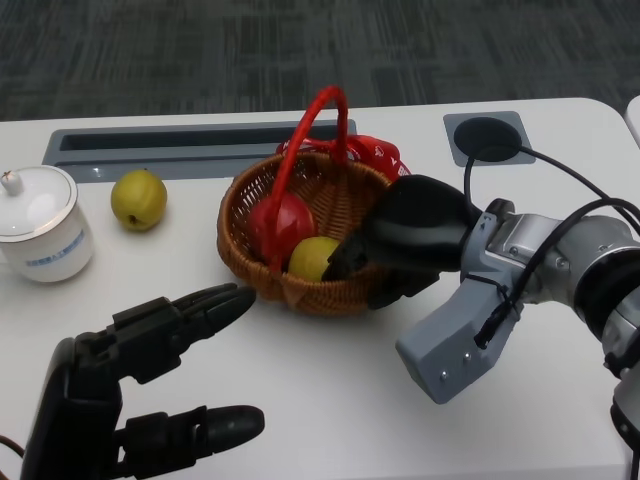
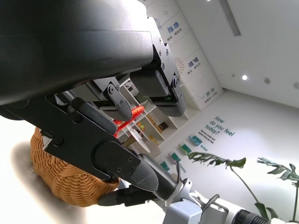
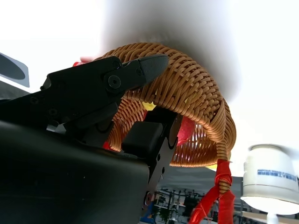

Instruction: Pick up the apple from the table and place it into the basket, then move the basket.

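Nearest my head camera, the left hand (image 1: 130, 400) hovers low over the tabletop (image 1: 330, 400) with its fingers (image 1: 200, 305) spread and holding nothing. I see the right hand (image 1: 400, 240) at the basket (image 1: 250, 265) rim, fingers over its near edge beside a yellow-green fruit (image 1: 312, 257) and a red apple (image 1: 283, 222) inside; I cannot tell whether they grip the rim. Another yellow-green fruit (image 1: 138, 199) sits near a white lidded cup (image 1: 38, 225), left of the basket.
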